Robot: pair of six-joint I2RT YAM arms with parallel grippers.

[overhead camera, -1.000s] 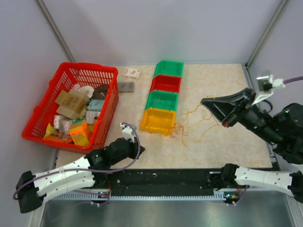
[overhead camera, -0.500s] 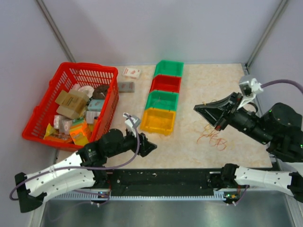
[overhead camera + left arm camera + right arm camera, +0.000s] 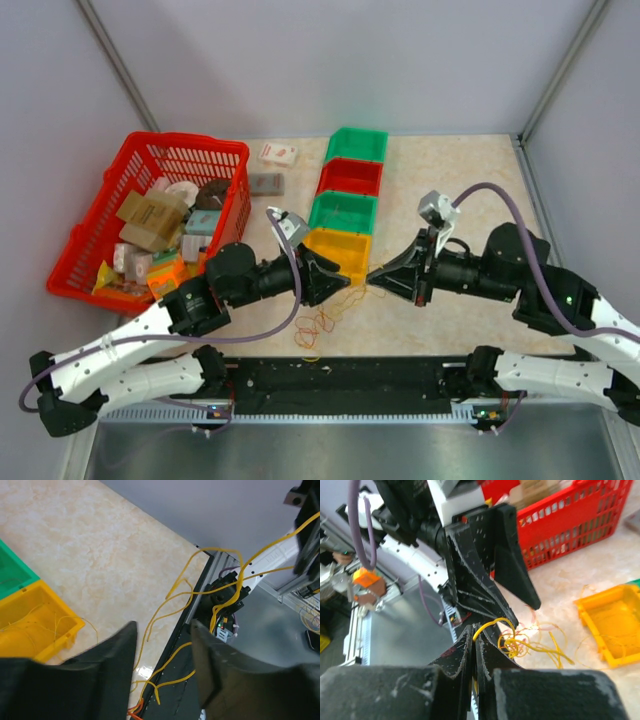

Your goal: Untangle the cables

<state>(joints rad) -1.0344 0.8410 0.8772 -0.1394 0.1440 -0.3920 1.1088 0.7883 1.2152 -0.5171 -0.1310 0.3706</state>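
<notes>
The red basket of packets is sitting at the far left of the table, and a row of four bins is lying to its right. The left gripper and right gripper are pointing at each other, close together, just near the yellow bin. The left gripper's fingers are standing apart, released, with yellow strands crossing the gap. The right gripper is clenching a yellow strand of the cables. Their tangle is hanging in the air, on the near side of the yellow bin.

Some cables behind left pincer
</notes>
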